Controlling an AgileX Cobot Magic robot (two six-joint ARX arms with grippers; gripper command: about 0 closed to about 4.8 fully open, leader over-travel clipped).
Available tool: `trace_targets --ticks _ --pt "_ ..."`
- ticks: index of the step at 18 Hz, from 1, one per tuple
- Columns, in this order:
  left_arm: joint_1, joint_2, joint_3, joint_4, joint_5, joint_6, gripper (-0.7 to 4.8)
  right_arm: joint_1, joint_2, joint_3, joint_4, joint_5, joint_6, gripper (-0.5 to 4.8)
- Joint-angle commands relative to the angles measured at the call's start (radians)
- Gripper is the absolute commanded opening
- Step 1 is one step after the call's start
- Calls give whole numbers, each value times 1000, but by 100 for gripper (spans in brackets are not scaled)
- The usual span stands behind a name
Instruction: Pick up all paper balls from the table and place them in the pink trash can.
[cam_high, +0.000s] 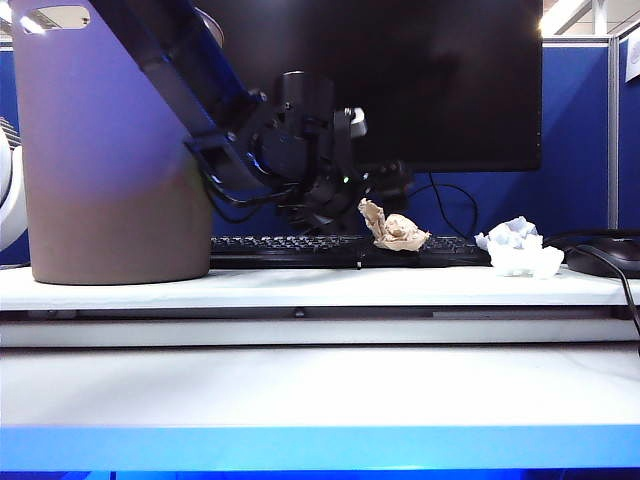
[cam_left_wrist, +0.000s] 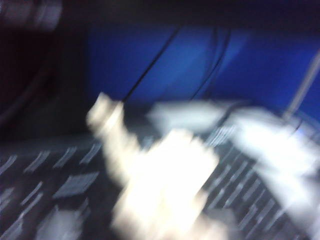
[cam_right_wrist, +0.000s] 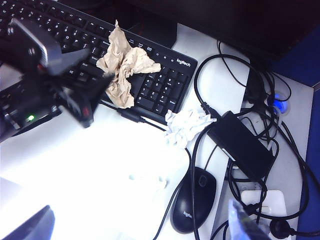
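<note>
The pink trash can (cam_high: 110, 170) stands at the table's far left. A tan paper ball (cam_high: 396, 231) (cam_right_wrist: 124, 65) lies on the black keyboard (cam_high: 280, 248). To its right a white paper ball (cam_high: 522, 250) (cam_right_wrist: 186, 125) rests on the table (cam_high: 300, 385). My left gripper (cam_high: 345, 195) (cam_right_wrist: 85, 95) hangs just left of the tan ball, dark and blurred, so its jaws are unreadable. The left wrist view is smeared, with the tan ball (cam_left_wrist: 160, 185) close below. My right gripper (cam_right_wrist: 137, 222) is open high above the table, and nothing sits between its fingers.
A black monitor (cam_high: 400, 80) stands behind the keyboard. A black mouse (cam_right_wrist: 194, 199) (cam_high: 605, 252), a power brick (cam_right_wrist: 241, 145) and tangled cables (cam_right_wrist: 225, 70) lie at the right. A pale, washed-out scrap (cam_right_wrist: 147, 179) sits on the table near the mouse.
</note>
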Motion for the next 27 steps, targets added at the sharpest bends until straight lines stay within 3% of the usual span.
trace_targets --ticks 1,2,4,5,7,9,10,12,15,17,20,23,25,26,27 --pt "-6 52 121 -47 106 -13 108 1 -8 2 12 -4 6 479" --pt "-8 56 152 -116 117 -16 0 1 -12 2 10 -4 6 479" --pt "-6 48 159 -177 116 -13 -5 1 -26 2 18 -4 5 479" --pt "-3 17 159 -287 117 -8 -5 1 -36 2 18 -4 5 479" --pt "-10 -69 159 -383 108 111 -5 1 -51 2 17 -4 5 479" --pt "-4 -132 159 -389 83 133 -2 1 -64 2 13 -3 5 479" --pt "8 -139 159 -394 73 132 35 1 -71 2 15 -3 5 479" --pt "19 -129 159 -428 71 126 241 1 -81 2 16 -3 5 479" --pt "20 -124 158 -510 92 135 255 1 -92 2 17 0 5 479" --pt "19 -132 158 -624 130 134 355 1 -91 2 23 0 5 479" --pt "20 -185 159 -882 263 158 355 1 -91 2 25 0 5 479" --pt "19 -266 159 -1154 287 229 355 1 -91 2 26 -2 5 479" --pt "19 -299 158 -1318 345 227 355 1 -92 2 24 -5 6 479" --pt "19 -284 158 -1365 346 232 379 1 -92 2 22 -8 9 479" --pt "18 -266 158 -1387 348 230 467 1 -92 2 17 -7 9 479"
